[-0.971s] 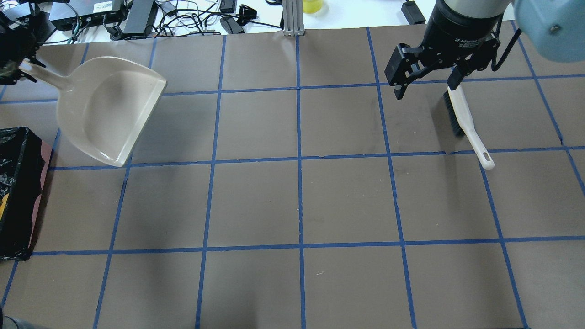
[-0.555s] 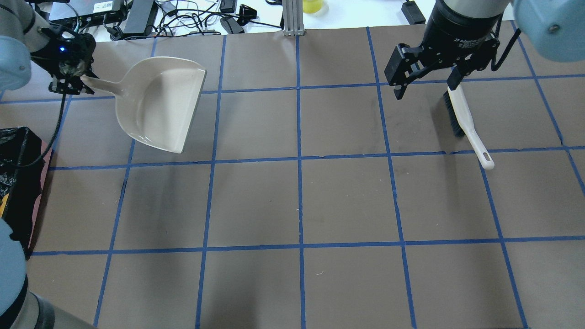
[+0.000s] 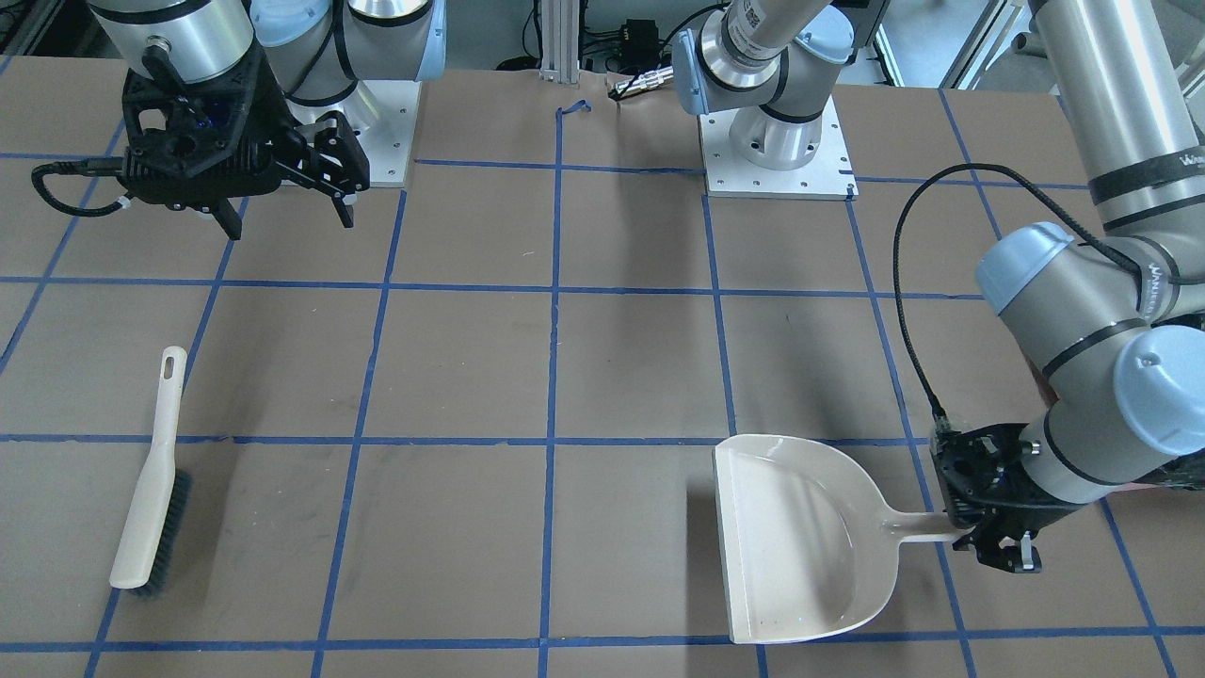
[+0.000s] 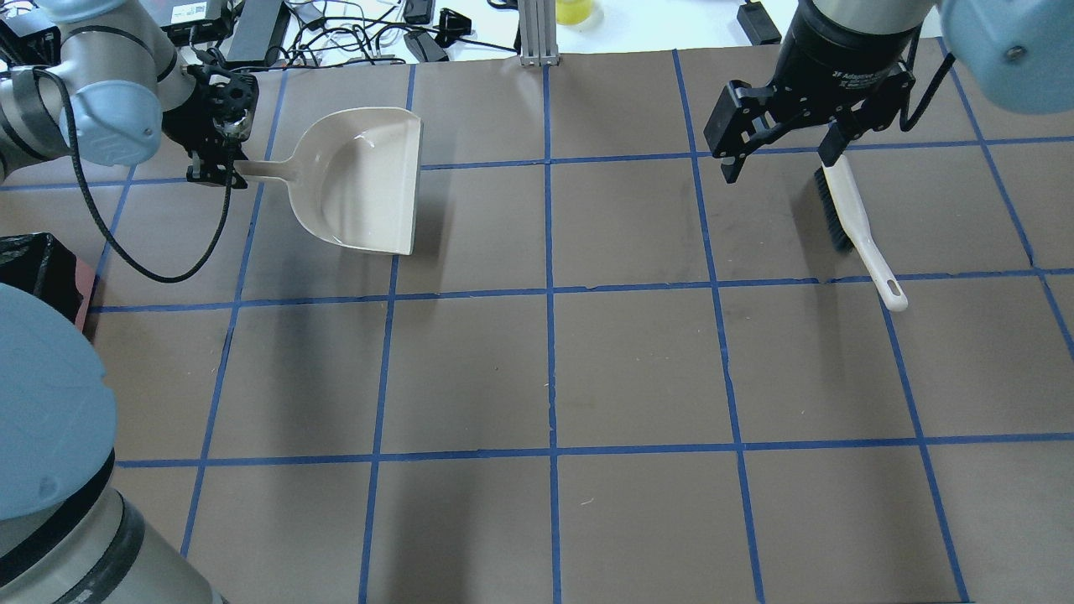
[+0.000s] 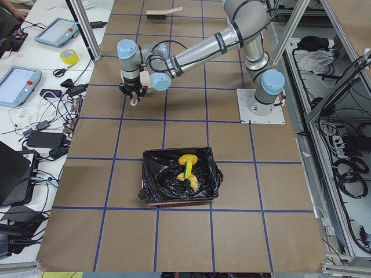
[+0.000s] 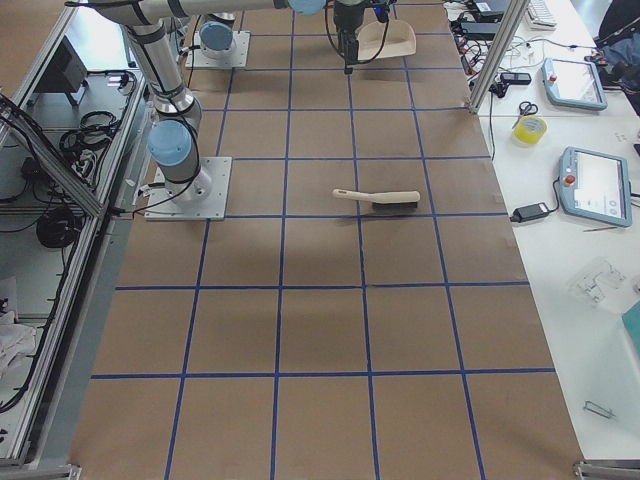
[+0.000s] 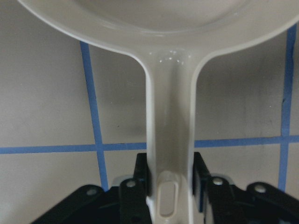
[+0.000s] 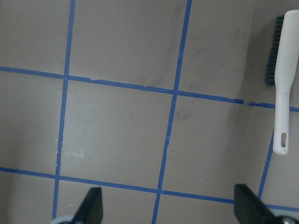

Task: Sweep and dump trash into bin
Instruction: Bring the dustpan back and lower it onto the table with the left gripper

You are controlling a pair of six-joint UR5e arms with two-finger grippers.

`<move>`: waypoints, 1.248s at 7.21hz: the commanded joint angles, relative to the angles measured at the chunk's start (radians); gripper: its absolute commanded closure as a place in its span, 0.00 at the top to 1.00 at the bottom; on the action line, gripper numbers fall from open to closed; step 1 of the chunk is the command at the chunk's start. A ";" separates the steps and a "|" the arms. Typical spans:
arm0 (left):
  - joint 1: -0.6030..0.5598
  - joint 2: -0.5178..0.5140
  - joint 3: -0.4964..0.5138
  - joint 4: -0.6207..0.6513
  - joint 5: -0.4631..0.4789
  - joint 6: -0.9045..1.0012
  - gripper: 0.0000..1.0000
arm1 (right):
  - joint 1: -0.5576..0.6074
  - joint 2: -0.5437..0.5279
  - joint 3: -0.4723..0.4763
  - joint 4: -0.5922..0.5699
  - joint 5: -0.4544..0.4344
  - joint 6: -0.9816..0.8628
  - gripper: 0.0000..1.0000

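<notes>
One yellow piece of trash (image 5: pixel 188 169) shows in the bin (image 5: pixel 152 184), nearest the camera at the robot's left end. It lies on the black liner (image 5: pixel 165 176), and whatever else sits in those crinkles is too small to make out. From overhead only a dark corner of the bin is seen. The rest is cut off by the frame edge and covered by the elbow of the left arm (image 4: pixel 50 403).

Farther along, the left fingers (image 7: pixel 140 179) pinch the end of the handle of the pan (image 4: pixel 361 184), one on each side. The pan's open lip faces the right arm's half of the surface (image 4: pixel 470 369). A shadow falls beside the lip, but I cannot tell whether it touches the surface. From the left-end camera the pan is almost wholly hidden behind the wrist.

Farthest off, the right fingers (image 8: pixel 91 207) are spread wide and hold nothing, hanging above the surface. The brush (image 3: pixel 151 490) lies flat on its side near them, untouched. Overhead, one finger covers the brush's head end, while the front view shows the brush whole and apart from the fingers.
</notes>
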 commanded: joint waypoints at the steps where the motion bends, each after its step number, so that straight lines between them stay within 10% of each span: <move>1: -0.030 -0.033 0.005 0.000 0.073 -0.074 0.00 | 0.000 0.001 0.001 -0.001 0.006 0.000 1.00; 9: -0.072 -0.053 -0.023 -0.004 0.073 -0.209 0.00 | 0.000 0.007 0.002 -0.007 0.010 0.000 1.00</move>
